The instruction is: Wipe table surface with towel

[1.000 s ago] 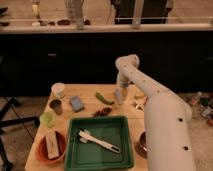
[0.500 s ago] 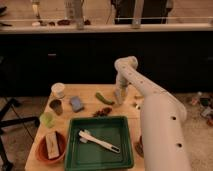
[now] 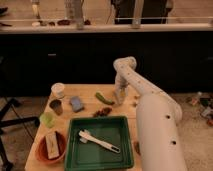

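The table surface (image 3: 86, 111) is a small light tan wooden top in the middle of the camera view. A small dark grey thing near its left edge looks like a cup (image 3: 56, 106). My gripper (image 3: 119, 98) hangs fingers-down over the far right part of the table, just right of a green vegetable (image 3: 104, 97). It is open, holds nothing, and is well away from the cup. My white arm (image 3: 155, 125) covers the table's right side.
A blue pad (image 3: 76, 103) lies beside the dark grey cup, with a white cup (image 3: 58, 90) behind and a pale green item (image 3: 46, 119) in front. A green tray (image 3: 120, 157) holds a white utensil (image 3: 97, 141). A red bowl (image 3: 42, 152) sits front left. A dark counter (image 3: 60, 55) stands behind.
The gripper has stayed almost in place over the far side of the table. The near part of the arm has shifted slightly left.
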